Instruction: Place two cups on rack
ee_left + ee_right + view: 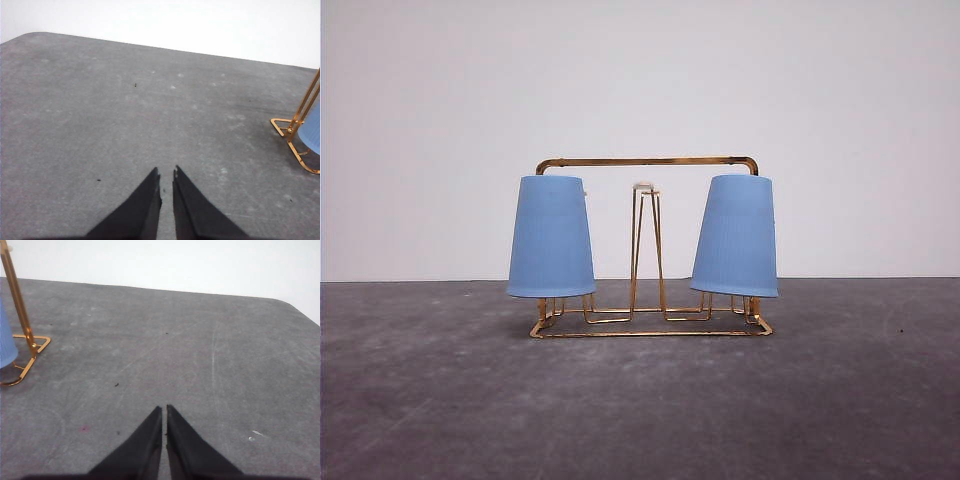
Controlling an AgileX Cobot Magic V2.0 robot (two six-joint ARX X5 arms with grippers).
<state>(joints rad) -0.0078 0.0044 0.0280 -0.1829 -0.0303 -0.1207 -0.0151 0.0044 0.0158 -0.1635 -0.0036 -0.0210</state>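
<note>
Front view: the gold rack (pixel 650 240) stands mid-counter (pixel 420 400), with one blue cup (pixel 551 237) inverted at its left end and another (pixel 736 236) at its right, tilted slightly. Open grey surface lies all round.

Left wrist view: the left hand (pixel 166 176) has its fingers nearly together, holding nothing, and the rack's corner is off to one side.

Right wrist view: the right hand (pixel 164 409) is pressed together, empty, well apart from the rack, with the counter's rounded far corner visible.

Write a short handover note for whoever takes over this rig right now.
Left gripper: shut, empty, over bare grey table.
Right gripper: shut, empty, also over the table.
Gold wire rack stands mid-table. One light blue ribbed plastic cup sits inverted on its left side, the second cup inverted on its right, slightly tilted.
Done: both cups on the rack.
Left: nothing apparent; maybe check the tilted cup's seating.
</note>
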